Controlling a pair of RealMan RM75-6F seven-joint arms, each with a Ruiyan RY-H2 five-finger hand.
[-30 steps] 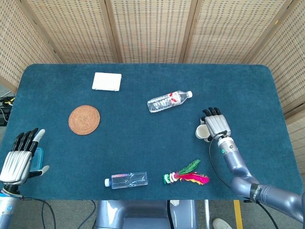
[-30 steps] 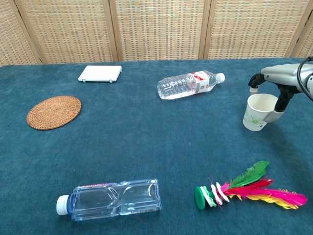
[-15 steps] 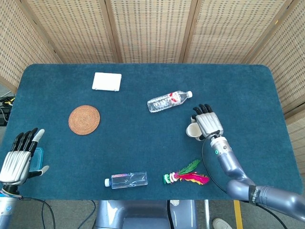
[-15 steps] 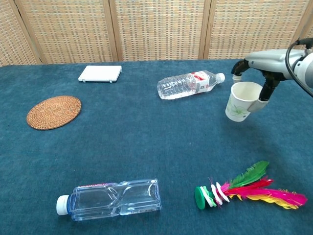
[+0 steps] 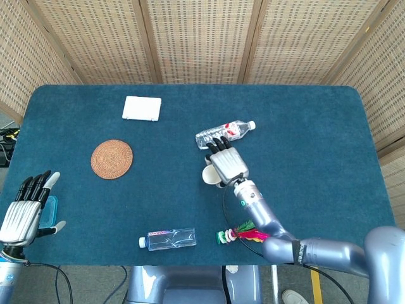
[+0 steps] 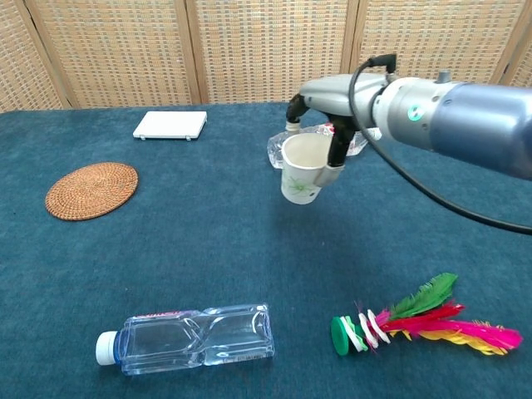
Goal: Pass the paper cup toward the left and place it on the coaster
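Woven screens stand behind a table (image 5: 316,126) covered in blue cloth. At its near left corner the left hand (image 5: 25,212) hovers with fingers spread, holding nothing. A round wicker coaster (image 5: 112,159) lies on the left half, with a white flat box (image 5: 142,108) beyond it. A clear flat bottle (image 5: 168,239) lies near the front edge. Mid-table, the right hand (image 6: 332,104) grips the paper cup (image 6: 302,169) by its rim, lifted off the cloth in front of a lying water bottle (image 5: 224,133), well apart from the coaster. A feathered shuttlecock (image 6: 424,320) lies at the front right
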